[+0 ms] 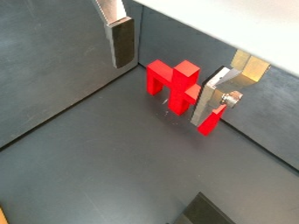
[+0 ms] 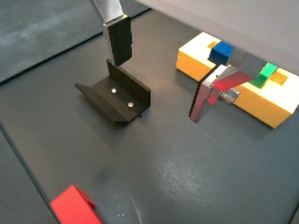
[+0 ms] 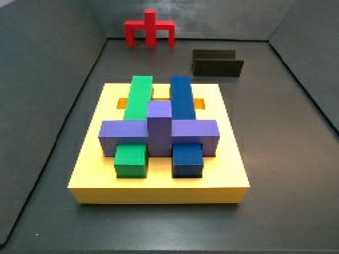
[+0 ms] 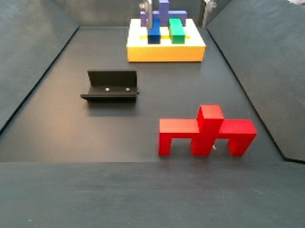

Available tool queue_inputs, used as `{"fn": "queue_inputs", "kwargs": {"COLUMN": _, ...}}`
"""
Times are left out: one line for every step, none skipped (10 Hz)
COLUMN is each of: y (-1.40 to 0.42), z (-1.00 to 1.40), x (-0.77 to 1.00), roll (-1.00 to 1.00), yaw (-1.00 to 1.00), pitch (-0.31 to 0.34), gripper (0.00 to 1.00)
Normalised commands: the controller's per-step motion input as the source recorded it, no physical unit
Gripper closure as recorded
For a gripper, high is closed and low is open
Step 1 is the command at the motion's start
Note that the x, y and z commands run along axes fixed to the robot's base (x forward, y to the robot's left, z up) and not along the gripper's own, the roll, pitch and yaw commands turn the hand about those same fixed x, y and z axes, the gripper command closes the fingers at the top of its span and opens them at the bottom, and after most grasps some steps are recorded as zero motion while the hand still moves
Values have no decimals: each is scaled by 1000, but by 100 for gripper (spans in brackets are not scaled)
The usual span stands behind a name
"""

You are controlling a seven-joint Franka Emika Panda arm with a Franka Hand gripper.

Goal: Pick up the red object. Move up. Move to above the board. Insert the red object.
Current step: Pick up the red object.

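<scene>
Tool (image 1: 170, 74): the two silver finger plates with dark pads stand well apart, jaws spread and nothing between them; in a wrist view one finger (image 1: 121, 39) and the other (image 1: 218, 98) frame bare floor and the red piece beyond. The tool's finger tips show at the top edge of one side view.
Red object (image 4: 206, 135): stands upright on the dark floor, bar on its two legs with the post rising from the middle, close to a wall and well apart from the board. Standing free leaves its faces open to a pinch; it is untouched.
Board (image 3: 93, 159): yellow slab lying flat, carrying green, blue and purple blocks (image 3: 159, 127) seated in its slots, the purple one laid across the others.
Fixture (image 4: 113, 86): dark L-bracket on the floor between board and red object, empty.
Step in hand: judged to be the approach to the pick; no grasp yet made.
Next move calls for: lowering so the pads straddle the red object squarely before closing.
</scene>
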Motion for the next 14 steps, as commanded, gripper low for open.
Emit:
{"fn": "queue_inputs", "kwargs": {"y": 23, "z": 0, "x": -17, "roll": 0, "yaw": 0, "pitch": 0, "gripper": 0}}
{"fn": "queue_inputs", "kwargs": {"y": 154, "z": 0, "x": 0, "roll": 0, "yaw": 0, "pitch": 0, "gripper": 0}}
{"fn": "queue_inputs", "kwargs": {"y": 409, "z": -37, "x": 0, "roll": 20, "yaw": 0, "pitch": 19, "gripper": 0}}
{"fn": "queue_inputs", "kwargs": {"y": 766, "z": -103, "x": 0, "roll": 0, "yaw": 0, "pitch": 54, "gripper": 0}}
{"fn": "queue_inputs", "kwargs": {"y": 814, "z": -206, "x": 0, "roll": 0, "yaw": -29, "pitch": 100, "gripper": 0}}
{"fn": "queue_inputs", "kwargs": {"y": 831, "z": -383, "x": -49, "roll": 0, "yaw": -143, "pitch": 126, "gripper": 0}}
{"fn": "queue_inputs", "kwargs": {"y": 860, "z": -434, "x": -174, "roll": 0, "yaw": -123, "pitch": 131, "gripper": 0}}
{"fn": "queue_inputs", "kwargs": {"y": 837, "z": -589, "x": -183, "roll": -30, "yaw": -120, "pitch": 124, "gripper": 0}}
{"fn": "queue_inputs", "kwargs": {"y": 897, "z": -489, "x": -329, "roll": -11, "yaw": -46, "pitch": 71, "gripper": 0}}
{"fn": "queue_inputs", "kwargs": {"y": 820, "z": -354, "x": -443, "roll": 0, "yaw": 0, "pitch": 0, "gripper": 0}}
{"fn": "queue_inputs", "kwargs": {"y": 677, "z": -289, "x": -440, "roll": 31, "yaw": 0, "pitch": 0, "gripper": 0}}
{"fn": "queue_inputs", "kwargs": {"y": 586, "z": -266, "x": -457, "roll": 86, "yaw": 0, "pitch": 0, "gripper": 0}}
{"fn": "queue_inputs", "kwargs": {"y": 389, "z": -263, "x": -354, "roll": 111, "yaw": 0, "pitch": 0, "gripper": 0}}
{"fn": "queue_inputs", "kwargs": {"y": 206, "z": -291, "x": -177, "roll": 110, "yaw": 0, "pitch": 0, "gripper": 0}}
